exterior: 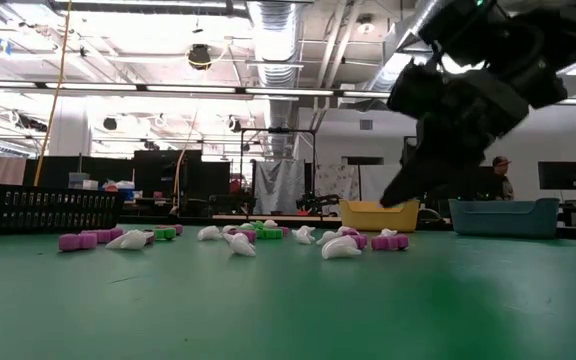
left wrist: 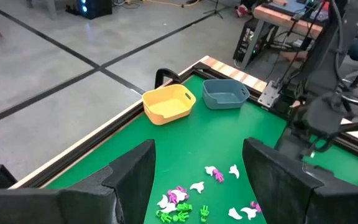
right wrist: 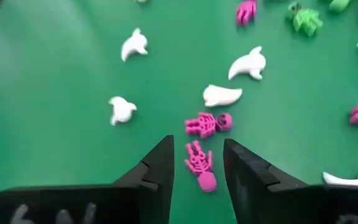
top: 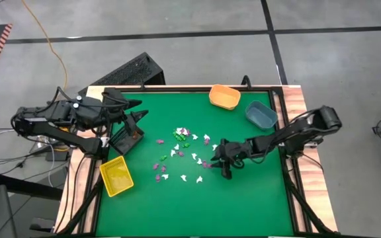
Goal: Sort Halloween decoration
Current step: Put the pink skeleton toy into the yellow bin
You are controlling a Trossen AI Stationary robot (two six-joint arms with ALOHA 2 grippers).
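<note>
The Halloween decoration (top: pixel 182 153) is a scatter of tiny white, purple and green trinkets lying flat on the middle of the green table (top: pixel 243 205). My right gripper (right wrist: pixel 197 171) is low over the right side of the scatter and open. Its fingers stand on either side of a pink skeleton (right wrist: pixel 200 167) that lies on the table, without plainly touching it. A second pink skeleton (right wrist: pixel 207 123) and white ghosts (right wrist: pixel 221 95) lie just beyond. In the low view the right gripper (exterior: pixel 408 190) hangs just over the trinkets. My left gripper (left wrist: pixel 197 180) is open and waits high at the table's left.
A black bin (top: pixel 126 137) and a yellow bin (top: pixel 116 176) stand at the table's left. An orange bin (top: pixel 224 96) and a blue bin (top: pixel 261 114) stand at the far right. A raised black rim (top: pixel 295 106) frames the green table top, and bare green lies toward the near edge.
</note>
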